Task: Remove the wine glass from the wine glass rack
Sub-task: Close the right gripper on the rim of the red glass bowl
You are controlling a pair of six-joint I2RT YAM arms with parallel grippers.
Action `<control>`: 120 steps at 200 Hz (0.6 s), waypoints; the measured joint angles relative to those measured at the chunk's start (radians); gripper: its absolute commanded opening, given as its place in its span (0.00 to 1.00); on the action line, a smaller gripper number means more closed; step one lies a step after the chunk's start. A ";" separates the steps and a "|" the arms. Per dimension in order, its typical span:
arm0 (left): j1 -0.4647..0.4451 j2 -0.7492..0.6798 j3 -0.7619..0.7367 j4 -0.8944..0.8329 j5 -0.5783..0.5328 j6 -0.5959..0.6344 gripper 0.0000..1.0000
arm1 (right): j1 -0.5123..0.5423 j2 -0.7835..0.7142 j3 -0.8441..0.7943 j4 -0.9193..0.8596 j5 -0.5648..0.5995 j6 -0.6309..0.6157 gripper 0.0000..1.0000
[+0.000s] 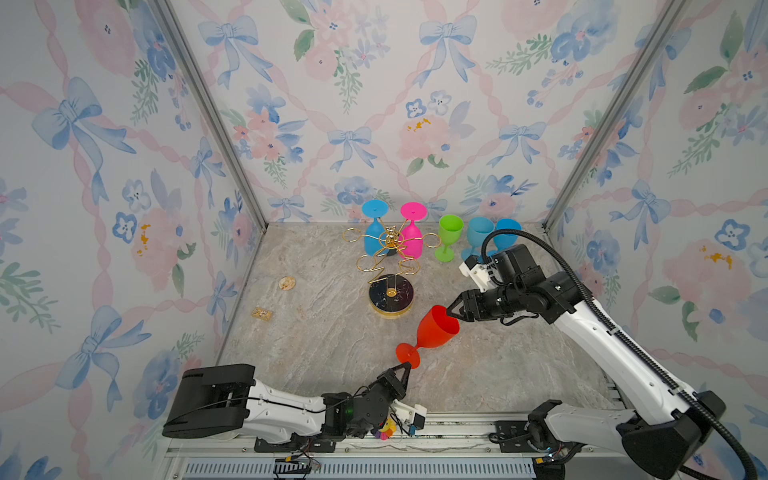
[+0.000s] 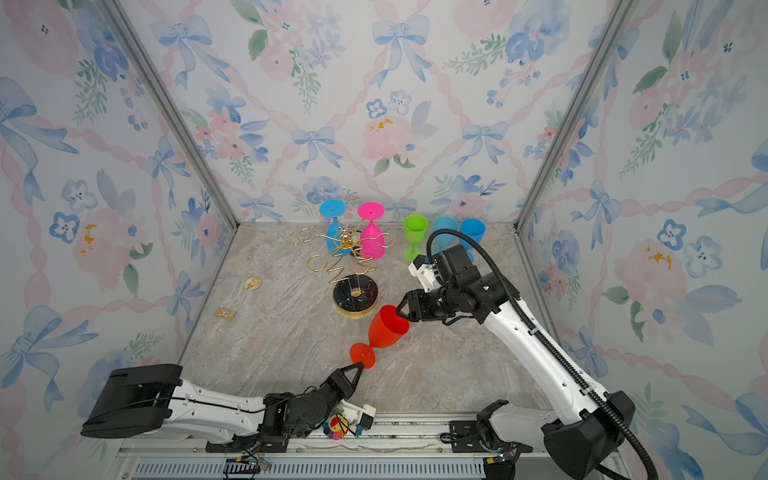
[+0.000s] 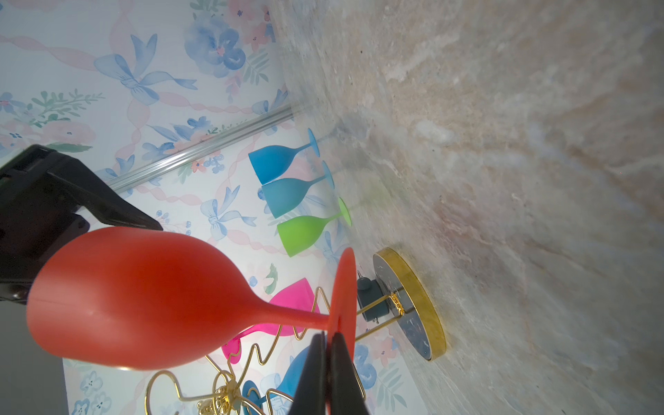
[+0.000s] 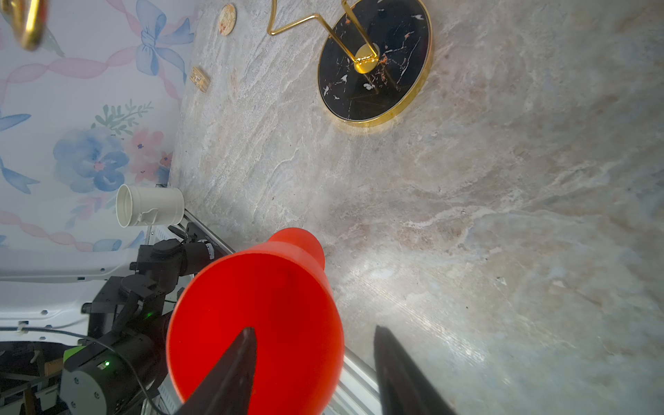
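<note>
Both top views: left arm low, left gripper on wine glass foot.

Floral wallpaper with blue bows, pink ribbons and blossoms covers three walls, filling the upper frame in both top views. Aluminium corner posts slant down to a beige marble-look tabletop at lower centre, evenly lit.

place: we'd say robot lab test booth, not anyone's home | why: flowery bow wallpaper panels set between aluminium posts | marble-look desk | left arm and right arm mounted on a metal rail up front
</note>
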 measured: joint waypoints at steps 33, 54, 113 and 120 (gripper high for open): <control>0.000 -0.011 0.000 0.000 0.000 0.001 0.00 | 0.000 0.006 -0.012 0.003 0.000 -0.008 0.50; 0.000 -0.022 0.000 0.000 0.000 0.001 0.00 | 0.000 0.008 -0.025 0.004 0.000 -0.009 0.46; 0.000 -0.024 0.000 0.000 -0.001 0.003 0.00 | 0.000 0.018 -0.043 0.024 -0.030 -0.009 0.34; 0.000 -0.024 0.000 0.000 -0.003 0.004 0.00 | 0.000 0.018 -0.047 0.027 -0.037 -0.008 0.31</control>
